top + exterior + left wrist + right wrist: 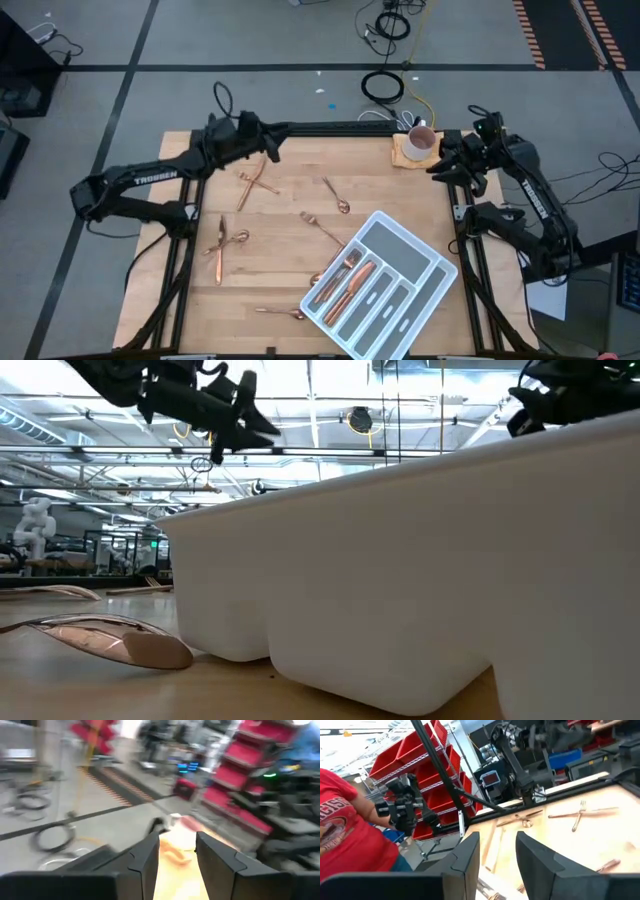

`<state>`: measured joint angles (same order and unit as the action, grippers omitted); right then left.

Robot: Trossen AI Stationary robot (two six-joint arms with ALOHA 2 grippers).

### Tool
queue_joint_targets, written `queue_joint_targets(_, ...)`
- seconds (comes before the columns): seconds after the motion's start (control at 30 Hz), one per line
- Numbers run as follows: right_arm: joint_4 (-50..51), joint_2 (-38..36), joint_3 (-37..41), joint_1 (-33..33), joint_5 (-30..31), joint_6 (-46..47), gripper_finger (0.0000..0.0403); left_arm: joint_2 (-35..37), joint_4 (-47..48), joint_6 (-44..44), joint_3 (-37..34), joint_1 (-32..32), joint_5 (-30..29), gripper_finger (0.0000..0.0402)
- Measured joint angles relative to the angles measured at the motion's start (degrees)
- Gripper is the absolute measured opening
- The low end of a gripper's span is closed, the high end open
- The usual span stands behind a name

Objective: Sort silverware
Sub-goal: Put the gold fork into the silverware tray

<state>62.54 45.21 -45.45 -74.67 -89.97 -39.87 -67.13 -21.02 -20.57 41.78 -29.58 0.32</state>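
Copper-toned silverware, part sorted: several pieces point(350, 278) already lie lengthwise in the compartments of the white divided tray point(425, 262), which sits angled at the near right of the wooden table point(290, 215).

Still loose: a crossed pair point(253, 183) far left, a spoon point(336, 196) mid-table, a fork point(321, 228) just beyond the tray, two pieces point(222, 244) at left, a spoon point(282, 313) at the near edge.

Left gripper point(272, 147): raised near the crossed pair, fingers parted, nothing between them; not placed to pick there.

Right gripper point(437, 170): raised beside the white mug point(420, 141), fingers parted, empty.

A person in red stands at the near side of the table.
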Motion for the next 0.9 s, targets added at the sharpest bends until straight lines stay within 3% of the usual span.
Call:
queue_joint_targets(0.1, -1.15, 1.15, 0.0, 0.23, 0.04, -1.04, 0.0114, -0.46, 0.4, 0.89, -1.04, 2.33, -5.84, 0.0134)
queue_joint_targets(0.2, 0.99, 1.36, 0.0, 0.96, 0.0, -8.22, 0.0114, -1.35, 0.64, 1.41, -0.96, 3.7, -9.93, 0.0134)
queue_joint_targets(0.33, 4.9, 2.34, 0.0, 2.83, 0.02, -15.3, 0.0114, -1.97, 0.58, 0.72, -0.96, 5.4, -9.53, 0.0134)
queue_joint_targets(0.57, 17.34, 5.65, 0.0, 11.4, -0.02, -16.56, 0.0114, -2.12, 0.6, -1.61, -0.96, 7.14, -8.85, 0.0134)
queue_joint_targets(0.73, 18.45, 8.85, 0.0, 18.74, -0.11, -5.06, 0.0114, -2.12, 0.54, -1.58, -0.96, 7.77, -8.85, 0.0134)
queue_joint_targets(0.9, -5.94, 12.22, -0.53, 23.25, 0.22, 16.56, 0.0114, -2.12, 0.52, -1.57, -0.96, 7.73, -8.85, 0.0134)
